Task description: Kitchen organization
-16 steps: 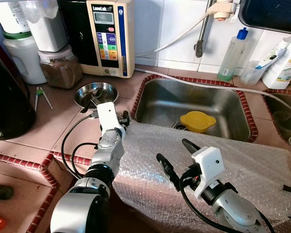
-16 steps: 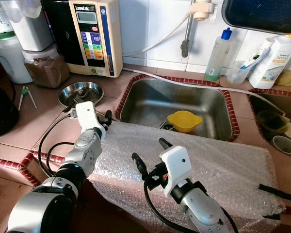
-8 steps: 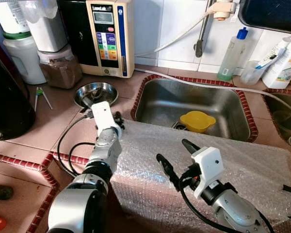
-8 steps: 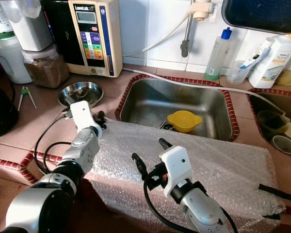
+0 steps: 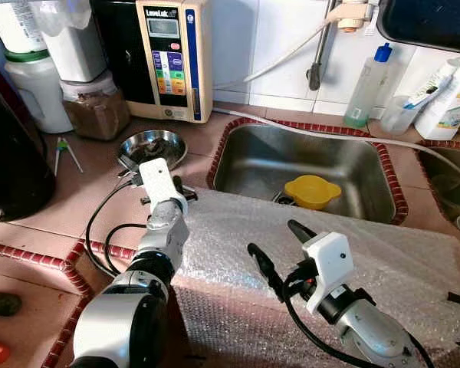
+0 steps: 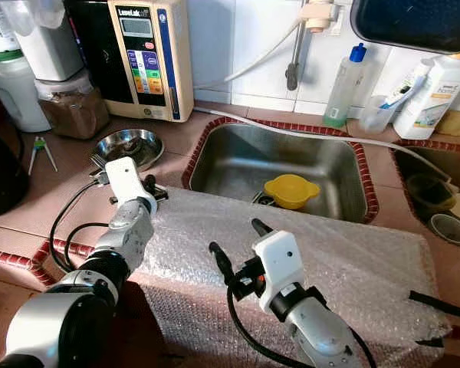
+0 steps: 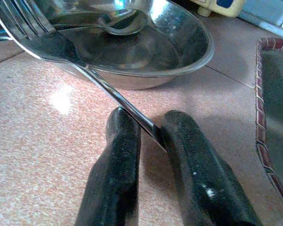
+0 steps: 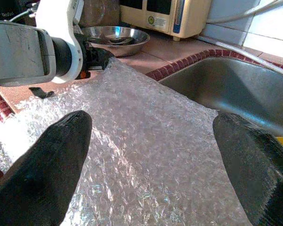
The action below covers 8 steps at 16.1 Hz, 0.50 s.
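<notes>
A steel bowl (image 5: 176, 141) stands on the tiled counter left of the sink, with a spoon (image 7: 125, 21) lying inside it. My left gripper (image 7: 146, 123) hovers low over the counter just in front of that bowl (image 7: 188, 56), shut on the handle of a fork (image 7: 42, 40). The fork's tines (image 6: 98, 161) reach past the bowl's left rim. My right gripper (image 5: 274, 239) hangs open above a sheet of bubble wrap (image 5: 383, 261) covering the counter's front, with nothing between its fingers (image 8: 47, 160).
A yellow bowl (image 5: 312, 191) sits in the steel sink (image 5: 276, 153). A water ioniser (image 5: 172, 57), jars (image 5: 92, 103) and a black appliance (image 5: 8, 161) crowd the back left. Bottles (image 5: 366, 84) line the wall behind the sink. A green-handled tool (image 5: 61, 149) lies on the tiles.
My left gripper has swung to the left with the fork, whose tines have moved from over the bowl to its left rim. The right arm has stayed put.
</notes>
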{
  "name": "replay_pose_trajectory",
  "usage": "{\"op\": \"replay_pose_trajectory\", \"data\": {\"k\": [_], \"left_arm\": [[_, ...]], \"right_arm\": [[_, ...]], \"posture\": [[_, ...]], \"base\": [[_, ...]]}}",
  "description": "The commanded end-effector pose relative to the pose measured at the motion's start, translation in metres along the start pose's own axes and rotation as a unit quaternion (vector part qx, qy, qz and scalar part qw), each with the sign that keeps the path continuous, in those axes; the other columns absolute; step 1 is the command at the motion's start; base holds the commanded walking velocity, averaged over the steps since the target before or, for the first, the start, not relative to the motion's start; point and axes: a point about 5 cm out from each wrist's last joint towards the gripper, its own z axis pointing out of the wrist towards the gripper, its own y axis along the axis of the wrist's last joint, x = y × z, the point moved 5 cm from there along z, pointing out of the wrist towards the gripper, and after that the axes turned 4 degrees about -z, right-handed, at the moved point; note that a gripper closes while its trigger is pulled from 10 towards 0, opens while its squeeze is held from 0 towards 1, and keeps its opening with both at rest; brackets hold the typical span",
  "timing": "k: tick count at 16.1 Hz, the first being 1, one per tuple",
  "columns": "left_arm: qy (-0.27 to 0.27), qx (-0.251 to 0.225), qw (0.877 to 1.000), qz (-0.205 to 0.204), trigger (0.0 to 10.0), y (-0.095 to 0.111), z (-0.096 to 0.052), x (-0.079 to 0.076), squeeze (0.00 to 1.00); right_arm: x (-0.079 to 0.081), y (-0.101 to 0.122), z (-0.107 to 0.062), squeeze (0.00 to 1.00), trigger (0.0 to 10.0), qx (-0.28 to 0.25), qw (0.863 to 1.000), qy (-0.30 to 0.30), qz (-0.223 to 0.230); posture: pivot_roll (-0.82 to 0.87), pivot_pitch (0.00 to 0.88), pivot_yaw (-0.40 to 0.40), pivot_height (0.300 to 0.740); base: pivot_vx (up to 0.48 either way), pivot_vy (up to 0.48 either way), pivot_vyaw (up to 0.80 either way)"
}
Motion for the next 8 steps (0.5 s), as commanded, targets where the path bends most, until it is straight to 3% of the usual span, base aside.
{"op": "replay_pose_trajectory", "data": {"k": [1,8], "left_arm": [[0.009,0.007,1.0,-0.001,0.0,-0.0012,0.0008,0.0028,0.0],[-0.006,-0.008,1.0,-0.015,0.0,0.0052,0.0013,-0.0008,0.0]], "right_arm": [[-0.0023,-0.0016,0.0008,0.0,10.0,0.005,1.0,-0.004,-0.003],[-0.0025,-0.0012,0.0024,0.0,10.0,0.003,1.0,-0.003,-0.004]], "posture": [[-0.07,0.02,0.041,0.74],[-0.07,0.013,0.043,0.74]], "base": [[0.0,0.0,0.0],[0.0,0.0,0.0]]}}
